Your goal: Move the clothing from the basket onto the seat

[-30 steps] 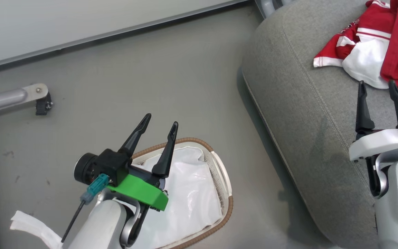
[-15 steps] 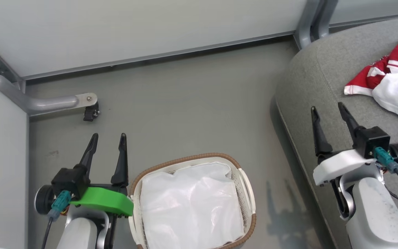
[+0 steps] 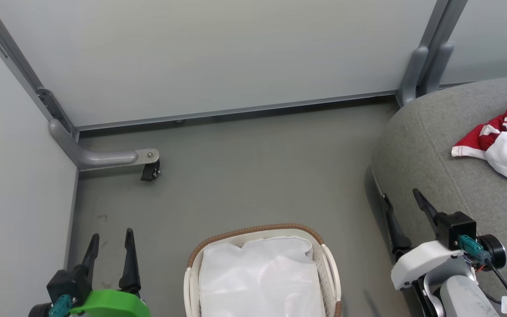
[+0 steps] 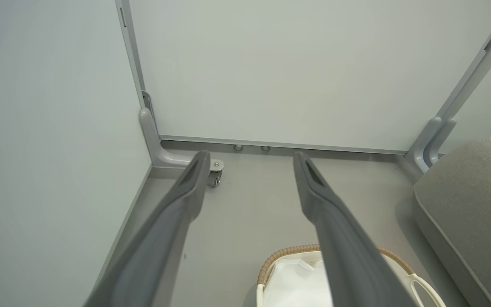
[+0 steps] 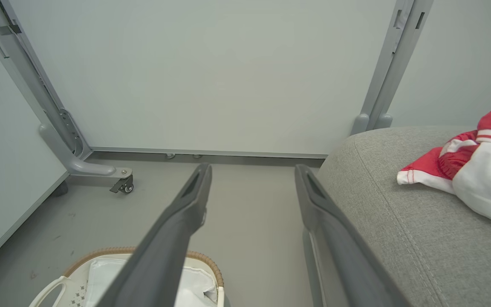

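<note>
The red and white clothing lies bunched on the grey seat at the right. The white basket with its brown woven rim stands on the floor at bottom centre, and only its white cloth liner shows inside. My left gripper is open at the lower left, left of the basket, with nothing between its fingers. My right gripper is open beside the seat's left edge, well short of the clothing.
Pale wall panels close off the back and left. A grey frame foot with a small black caster stands on the floor at the left corner. A grey upright post rises behind the seat. Bare grey floor lies between basket and wall.
The head view has swung and tilted up, so basket and seat sit lower. Both arms have drawn back: the left gripper off the basket, the right gripper away from the clothing.
</note>
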{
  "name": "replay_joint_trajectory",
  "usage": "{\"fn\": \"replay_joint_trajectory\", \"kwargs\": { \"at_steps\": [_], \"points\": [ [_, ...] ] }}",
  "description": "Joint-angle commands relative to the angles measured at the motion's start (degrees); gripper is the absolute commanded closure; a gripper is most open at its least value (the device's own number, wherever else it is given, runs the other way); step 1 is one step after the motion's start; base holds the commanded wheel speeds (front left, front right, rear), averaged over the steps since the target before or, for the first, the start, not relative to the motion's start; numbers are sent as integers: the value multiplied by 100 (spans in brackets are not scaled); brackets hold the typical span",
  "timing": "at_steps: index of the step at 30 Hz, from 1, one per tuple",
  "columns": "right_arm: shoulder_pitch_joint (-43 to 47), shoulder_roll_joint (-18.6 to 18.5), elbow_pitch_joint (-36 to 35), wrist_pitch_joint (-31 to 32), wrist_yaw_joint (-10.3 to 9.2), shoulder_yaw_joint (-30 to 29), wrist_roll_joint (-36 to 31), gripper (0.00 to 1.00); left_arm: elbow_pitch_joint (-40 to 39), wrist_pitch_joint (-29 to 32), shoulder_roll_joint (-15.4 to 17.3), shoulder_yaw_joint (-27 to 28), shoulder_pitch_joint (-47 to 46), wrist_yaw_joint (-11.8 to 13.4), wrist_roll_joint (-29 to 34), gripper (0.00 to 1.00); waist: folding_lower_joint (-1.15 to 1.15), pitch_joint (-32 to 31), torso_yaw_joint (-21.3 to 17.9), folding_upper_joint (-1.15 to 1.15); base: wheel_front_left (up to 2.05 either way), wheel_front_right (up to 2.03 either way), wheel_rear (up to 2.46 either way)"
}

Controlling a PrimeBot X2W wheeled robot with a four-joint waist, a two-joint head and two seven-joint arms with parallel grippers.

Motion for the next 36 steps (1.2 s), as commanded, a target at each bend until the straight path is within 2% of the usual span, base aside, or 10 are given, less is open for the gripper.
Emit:
{"fn": "replay_joint_trajectory", "kwargs": {
  "at_steps": [1, 8, 9, 14, 36],
  "points": [
    [118, -24, 4, 0, -8, -2, 53, 0, -19, 4, 9, 33, 134, -11, -49, 0, 0, -177, 89, 0, 0, 0, 0],
    [360, -23, 19, 0, -7, -17, 144, 0, 9, 4, 7, 80, 427, -12, -303, 0, 0, -270, 102, 0, 0, 0, 0],
    [309, 0, 9, 0, 0, -7, 117, 100, 19, -1, -1, 59, 383, 0, -272, 100, 0, -269, 99, 0, 0, 0, 0],
    [407, 44, 215, 49, 0, -27, 211, 100, 219, 33, -30, 34, 390, 0, -382, 100, 0, -274, 101, 0, 0, 0, 0],
    [438, 27, -120, 633, -1, -205, 2617, 100, -11, 629, -19, 212, 138, -3, -2489, 100, 0, -284, 115, 0, 0, 0, 0]
  ]
}}
